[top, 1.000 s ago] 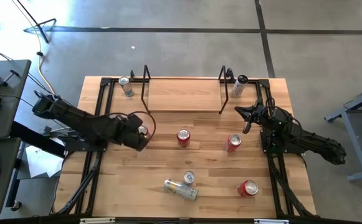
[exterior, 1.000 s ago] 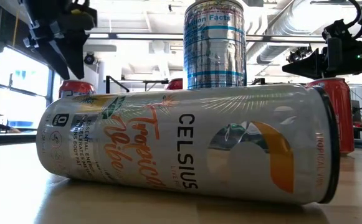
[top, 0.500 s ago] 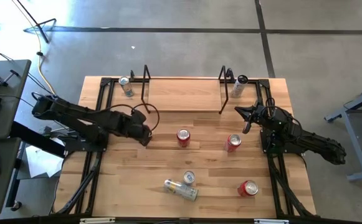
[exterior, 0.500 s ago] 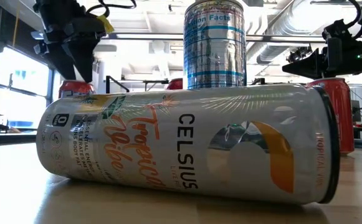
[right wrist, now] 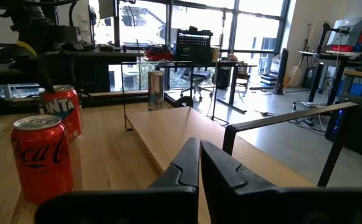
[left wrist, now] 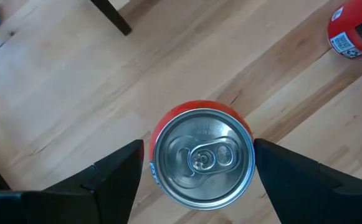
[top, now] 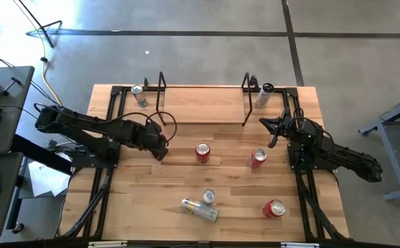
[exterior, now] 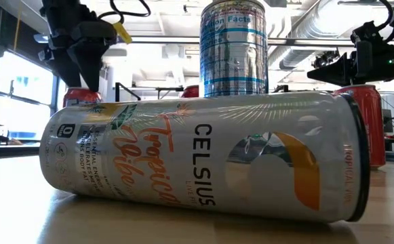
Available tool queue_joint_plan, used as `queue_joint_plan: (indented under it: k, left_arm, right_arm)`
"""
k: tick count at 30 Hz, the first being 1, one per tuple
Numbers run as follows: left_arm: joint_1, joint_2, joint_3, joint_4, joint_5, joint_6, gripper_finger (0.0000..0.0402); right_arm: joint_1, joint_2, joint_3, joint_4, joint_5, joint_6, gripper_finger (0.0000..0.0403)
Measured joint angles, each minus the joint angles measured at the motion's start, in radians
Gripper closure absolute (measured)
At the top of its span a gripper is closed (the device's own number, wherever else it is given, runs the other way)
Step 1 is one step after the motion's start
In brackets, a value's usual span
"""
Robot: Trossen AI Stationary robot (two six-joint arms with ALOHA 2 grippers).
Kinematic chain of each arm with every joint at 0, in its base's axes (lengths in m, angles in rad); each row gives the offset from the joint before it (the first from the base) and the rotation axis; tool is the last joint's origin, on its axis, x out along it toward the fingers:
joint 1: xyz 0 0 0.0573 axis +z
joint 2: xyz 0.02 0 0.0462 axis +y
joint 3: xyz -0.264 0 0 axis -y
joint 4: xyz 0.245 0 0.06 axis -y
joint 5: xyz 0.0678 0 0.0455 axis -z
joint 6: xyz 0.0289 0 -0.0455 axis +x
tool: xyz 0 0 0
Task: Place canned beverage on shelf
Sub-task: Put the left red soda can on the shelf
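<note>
A red can [left wrist: 202, 155] stands upright on the table in front of the shelf's left end; it also shows in the right wrist view [right wrist: 65, 111]. My left gripper [top: 160, 146] is open and points down right over it, one finger on each side of its silver top, not touching. In the low view the fingertips [exterior: 88, 80] are just above the can [exterior: 81, 96]. The shelf [top: 203, 105] is a light-wood board with black wire frames, at the table's far middle. My right gripper [top: 272, 129] is shut and empty, near the shelf's right end.
Two red cans [top: 202, 151] [top: 257, 158] stand mid-table and a third [top: 274, 208] stands near right. A silver can [top: 208, 198] stands beside a lying white can [top: 200, 210] near the front. A can [top: 139, 95] and a white can [top: 264, 95] flank the shelf.
My left gripper has gone toward the table's right edge until it is over the red can, which it now hides in the high view. It has also come down toward the can's top. The can has stayed in place.
</note>
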Motion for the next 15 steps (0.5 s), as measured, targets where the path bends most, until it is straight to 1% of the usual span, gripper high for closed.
queue_joint_plan:
  k: [7,12,15]
  left_arm:
    - [0.019,0.0,0.0,-0.002,0.046,0.027,0.0108]
    - [0.037,0.026,0.001,0.0,0.071,0.062,0.0108]
    - [0.05,0.045,0.004,0.001,0.071,0.103,0.0116]
  right_arm:
    - [0.0,0.0,0.0,0.0,0.0,0.0,0.0402]
    - [0.0,0.0,0.0,0.0,0.0,0.0,0.0402]
    - [0.0,0.0,0.0,0.0,0.0,0.0,0.0402]
